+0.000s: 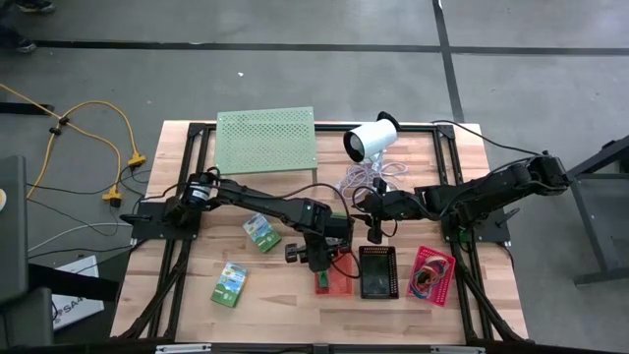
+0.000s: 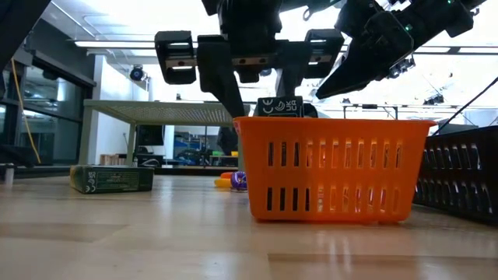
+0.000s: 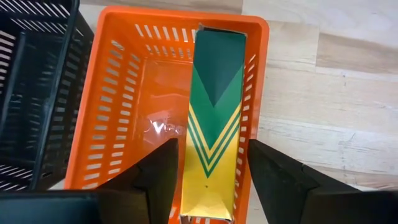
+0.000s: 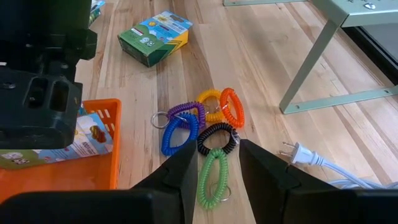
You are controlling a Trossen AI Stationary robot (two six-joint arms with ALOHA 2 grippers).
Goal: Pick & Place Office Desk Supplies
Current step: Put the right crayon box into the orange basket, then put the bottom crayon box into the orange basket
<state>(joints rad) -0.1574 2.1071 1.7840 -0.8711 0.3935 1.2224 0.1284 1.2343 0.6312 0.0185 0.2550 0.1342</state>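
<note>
Left wrist view shows the left gripper (image 3: 211, 180) with fingers apart around a green-and-yellow pack (image 3: 213, 118) standing on end in the orange basket (image 3: 109, 118), apparently just let go. By the high view, two more green packs (image 1: 261, 232) (image 1: 229, 284) lie on the table at about nine o'clock from the baskets, so sorting seems only partly done. The black basket (image 1: 377, 272) looks empty; the pink basket (image 1: 433, 274) holds coloured bands. The right gripper (image 4: 211, 165), fingers apart and empty, hovers over the coiled loops (image 4: 199, 124), which are not yet collected.

no legible text, green pack (image 3: 212, 118) print unreadable
</note>
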